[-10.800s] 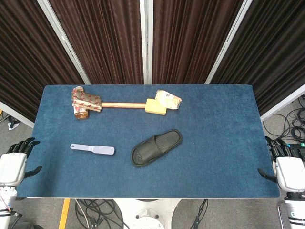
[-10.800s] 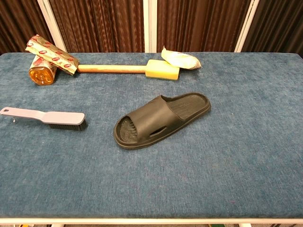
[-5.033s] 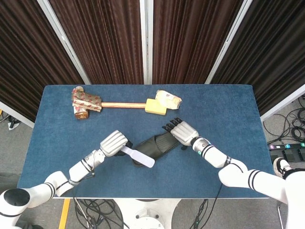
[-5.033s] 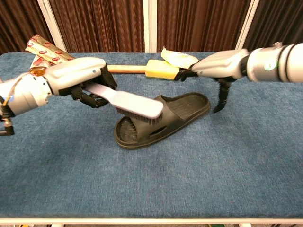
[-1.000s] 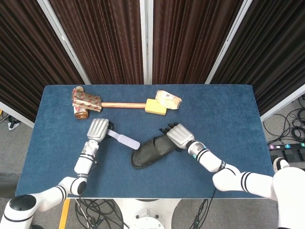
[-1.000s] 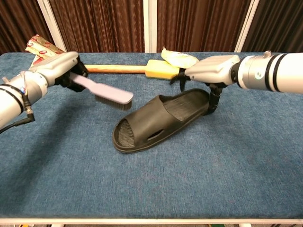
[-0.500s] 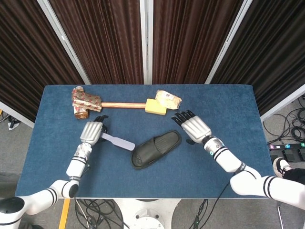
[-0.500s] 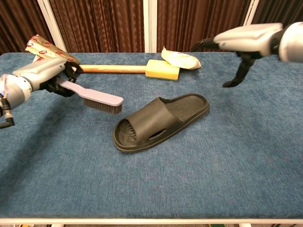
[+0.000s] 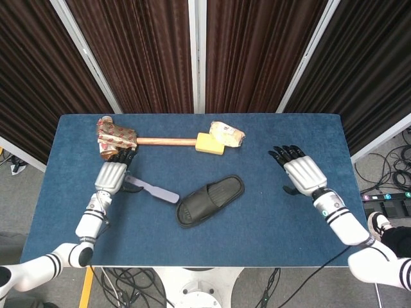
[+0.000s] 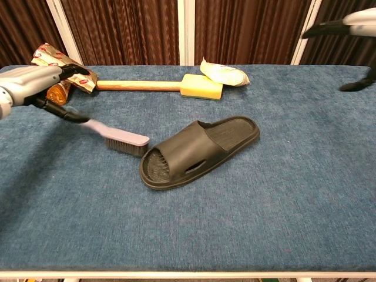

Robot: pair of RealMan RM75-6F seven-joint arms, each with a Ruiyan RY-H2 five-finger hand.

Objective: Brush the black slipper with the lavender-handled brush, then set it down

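The black slipper lies sole down in the middle of the blue table, toe opening towards the front left. Just left of it, the lavender-handled brush rests bristles down on the cloth. My left hand is at the handle's outer end. Its fingers are stretched away from the handle and only a dark fingertip lies against it. My right hand hovers with fingers spread over the right side of the table, well clear of the slipper and holding nothing.
Along the back edge lie a wooden-handled tool with a yellow head, a white packet, and a red-patterned wrapped bundle with a jar just behind my left hand.
The left hand has lowered the brush onto the cloth left of the slipper and its fingers have uncurled from the handle. The right hand has swung further right, away from the slipper.
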